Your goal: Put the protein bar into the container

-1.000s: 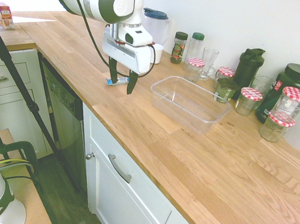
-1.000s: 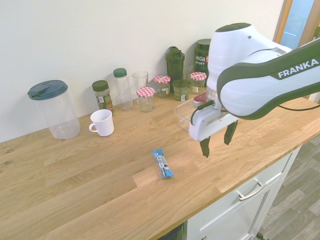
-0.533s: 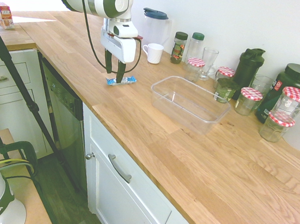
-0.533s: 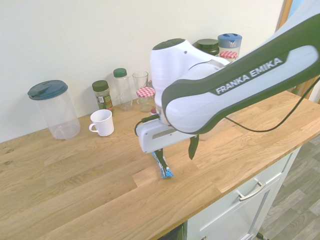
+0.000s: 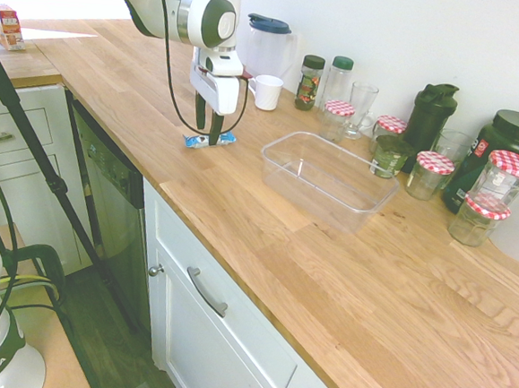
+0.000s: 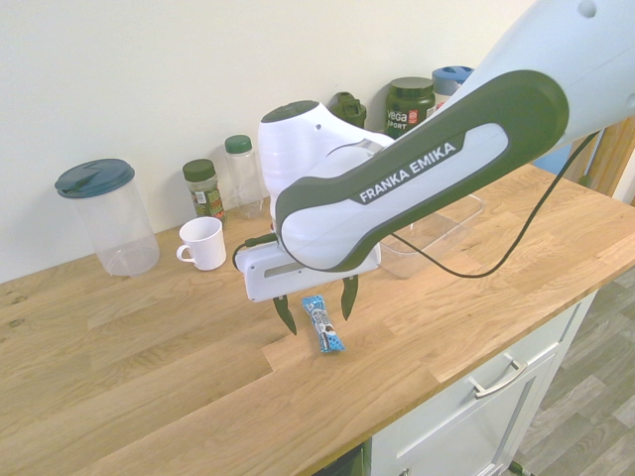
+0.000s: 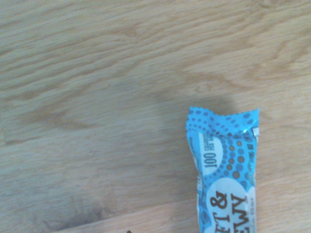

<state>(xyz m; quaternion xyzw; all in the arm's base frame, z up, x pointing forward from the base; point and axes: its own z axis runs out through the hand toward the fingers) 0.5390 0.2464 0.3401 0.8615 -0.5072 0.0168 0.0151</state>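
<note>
Kitchen worktop (image 5: 241,202) of pale oak carries the protein bar (image 6: 322,324); open claw (image 6: 316,312) straddles it.

A wooden countertop (image 5: 241,202) carries everything. The clear container (image 5: 327,179) sits near its middle. Away from the container toward the dishwasher end lies the protein bar (image 5: 208,140). Behind the container along the wall stand a white mug (image 5: 267,92), a lidded pitcher (image 5: 269,44), spice bottles (image 5: 311,81), a glass (image 5: 362,108), checked-lid jars (image 5: 432,174) and, seemingly, dark shaker bottles (image 5: 429,116).
</note>
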